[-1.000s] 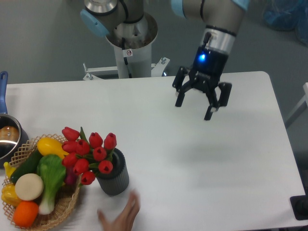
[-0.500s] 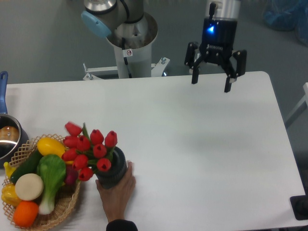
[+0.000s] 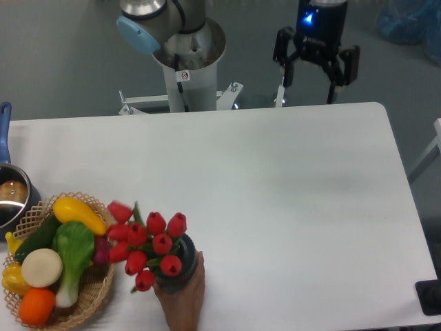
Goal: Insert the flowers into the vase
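Observation:
The flowers (image 3: 147, 243), a bunch of red tulip buds with green leaves, stand in the vase (image 3: 178, 272), a short dark grey ribbed cylinder near the table's front left. A person's hand (image 3: 185, 298) holds the vase from the front. My gripper (image 3: 309, 92) hangs open and empty high above the table's far edge, well away from the flowers and vase.
A wicker basket (image 3: 89, 299) of toy vegetables sits at the front left, just left of the flowers. A steel pot (image 3: 9, 198) with a blue handle is at the left edge. The robot's base column (image 3: 186, 62) stands behind the table.
The gripper has risen and pulled back past the table's far edge. The hand has slid the vase with the flowers to the right and toward the front edge.

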